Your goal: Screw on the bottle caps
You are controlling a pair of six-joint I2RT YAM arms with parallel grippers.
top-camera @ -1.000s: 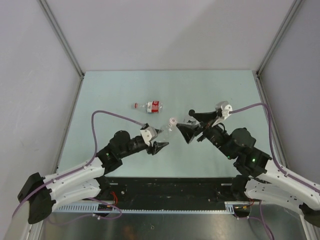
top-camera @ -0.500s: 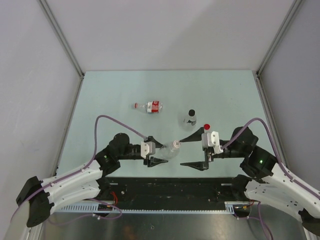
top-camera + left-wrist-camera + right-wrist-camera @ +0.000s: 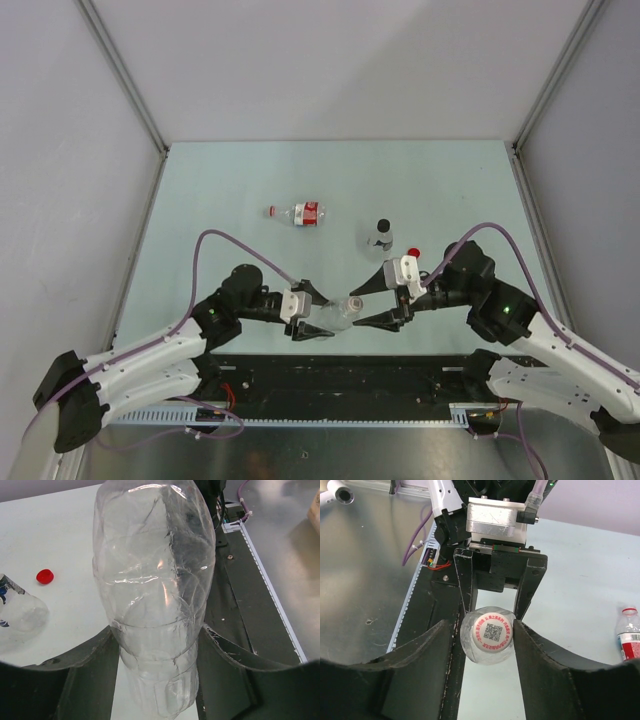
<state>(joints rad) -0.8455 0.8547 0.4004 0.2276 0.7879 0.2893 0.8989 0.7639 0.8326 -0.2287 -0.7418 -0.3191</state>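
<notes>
My left gripper is shut on the body of a clear, unlabelled bottle, held roughly upright above the table with its neck pointing up. A white cap printed with a code sits on that neck. My right gripper faces it with its jaws open around the cap; the right finger touches, the left shows a small gap. A loose red cap lies on the table. A bottle with a black cap stands upright.
A red-and-white labelled bottle lies on its side farther back on the pale green table. Grey walls close in three sides. The black base strip and cables run along the near edge.
My right gripper swung from beside the upright bottle to the near side, faced the held bottle and narrowed its jaws around the white cap. The left arm drew the bottle nearer.
</notes>
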